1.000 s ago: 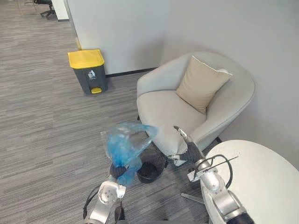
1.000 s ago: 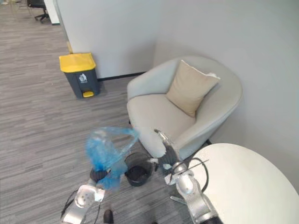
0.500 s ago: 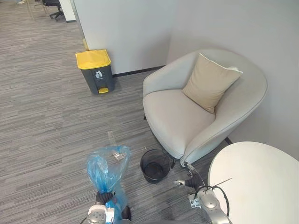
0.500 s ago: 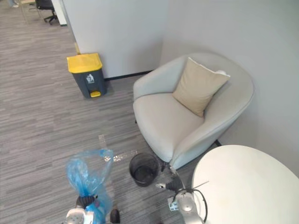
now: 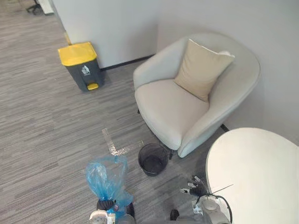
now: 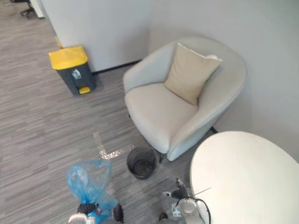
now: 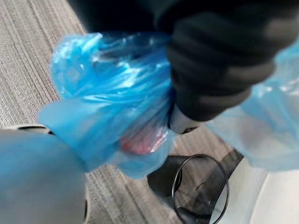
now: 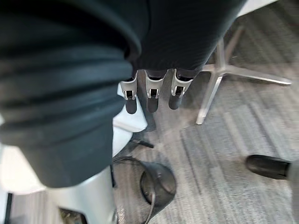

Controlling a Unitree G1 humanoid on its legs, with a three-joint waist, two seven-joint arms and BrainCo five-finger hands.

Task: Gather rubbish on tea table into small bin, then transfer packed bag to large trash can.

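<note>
Now our left hand (image 7: 219, 74) grips the bunched neck of the translucent blue plastic bag (image 5: 105, 173), which billows up beside the small black mesh bin (image 5: 153, 158). A second ago it overlapped the bin. Our right hand (image 8: 149, 98), fingers straight and empty, has dropped beside the round white table (image 5: 252, 163).

The blue bag (image 7: 107, 93) bunches over the left hand (image 7: 215, 79) and covers most of it. A reddish thing (image 7: 140, 142) inside shows through the plastic only as a blur, its kind unclear. The small bin (image 5: 153, 159) is dark inside, so its contents cannot be told. The table (image 5: 252, 163) runs off the right and bottom edges. The right hand (image 5: 197, 189) is small at the bottom edge, its arm cut off.
</note>
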